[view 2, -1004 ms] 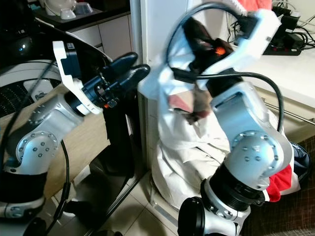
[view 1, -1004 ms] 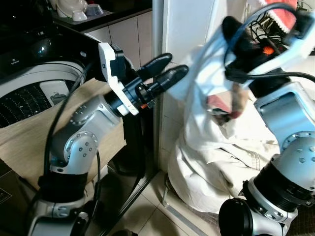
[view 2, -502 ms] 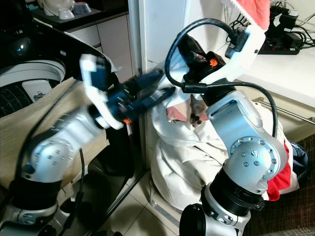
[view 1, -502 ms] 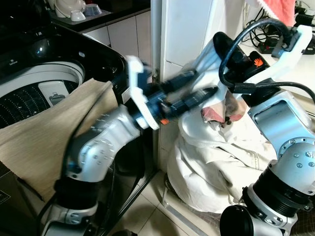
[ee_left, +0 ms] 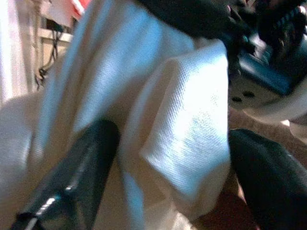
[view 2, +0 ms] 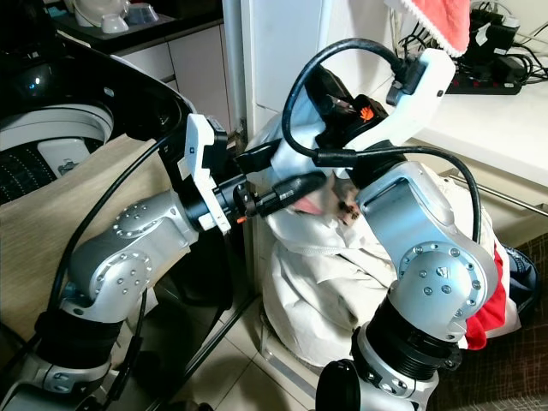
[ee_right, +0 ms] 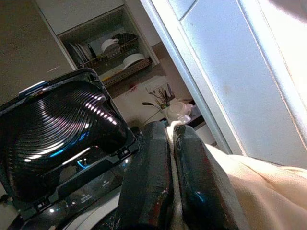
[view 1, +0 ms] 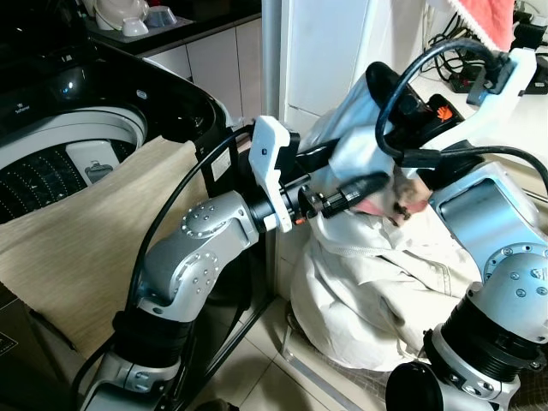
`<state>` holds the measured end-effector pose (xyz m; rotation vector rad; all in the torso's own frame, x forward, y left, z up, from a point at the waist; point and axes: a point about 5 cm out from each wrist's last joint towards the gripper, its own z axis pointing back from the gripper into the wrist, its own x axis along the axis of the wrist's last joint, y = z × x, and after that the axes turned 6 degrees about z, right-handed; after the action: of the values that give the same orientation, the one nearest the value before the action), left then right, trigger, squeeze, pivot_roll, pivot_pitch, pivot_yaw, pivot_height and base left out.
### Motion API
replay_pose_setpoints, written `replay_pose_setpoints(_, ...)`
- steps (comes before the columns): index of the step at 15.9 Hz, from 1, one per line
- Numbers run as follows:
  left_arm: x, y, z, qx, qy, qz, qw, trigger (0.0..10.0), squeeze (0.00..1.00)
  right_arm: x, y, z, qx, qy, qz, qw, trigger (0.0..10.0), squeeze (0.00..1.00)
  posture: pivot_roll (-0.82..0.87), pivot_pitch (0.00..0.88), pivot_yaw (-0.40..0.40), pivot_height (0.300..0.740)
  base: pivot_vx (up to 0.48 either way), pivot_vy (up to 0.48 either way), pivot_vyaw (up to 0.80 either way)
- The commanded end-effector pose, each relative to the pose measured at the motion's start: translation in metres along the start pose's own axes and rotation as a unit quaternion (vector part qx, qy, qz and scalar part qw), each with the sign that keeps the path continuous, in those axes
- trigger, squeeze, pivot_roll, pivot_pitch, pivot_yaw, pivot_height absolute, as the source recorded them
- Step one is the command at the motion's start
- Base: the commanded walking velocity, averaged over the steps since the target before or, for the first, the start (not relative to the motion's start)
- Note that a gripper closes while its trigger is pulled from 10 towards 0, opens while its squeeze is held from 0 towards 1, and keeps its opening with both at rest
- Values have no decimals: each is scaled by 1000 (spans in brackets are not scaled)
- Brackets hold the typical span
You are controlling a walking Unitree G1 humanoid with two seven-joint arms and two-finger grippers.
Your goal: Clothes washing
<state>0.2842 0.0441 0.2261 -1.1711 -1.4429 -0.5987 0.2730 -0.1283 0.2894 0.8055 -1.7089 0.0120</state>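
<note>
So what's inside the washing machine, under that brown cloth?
The washing machine is open. A tan cloth hangs over its front edge, and beside it you can see the dark, holed drum wall. Whatever lies deeper under the cloth is covered.

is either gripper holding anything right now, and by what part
The right gripper pinches a fold at the top of the white cloth garment. The left gripper is open around another fold, not yet closed.

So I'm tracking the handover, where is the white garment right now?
The white garment hangs right of the washing machine, above the laundry pile, pinched by the right gripper, with the left gripper open around it.
</note>
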Motion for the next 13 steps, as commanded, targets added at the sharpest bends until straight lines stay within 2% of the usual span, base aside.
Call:
replay_pose_setpoints(1, 8, 1, 1, -2, -18, -4, 1000, 0, 0, 2, 4, 0, 11, -6, 1, 1000, 0, 0, -91, 0, 21, 740, 0, 0, 0)
replay_pose_setpoints(13, 5, -1, 2, -14, -10, -6, 1000, 0, 0, -2, 6, -1, 14, 3, 3, 1000, 0, 0, -91, 0, 23, 740, 0, 0, 0)
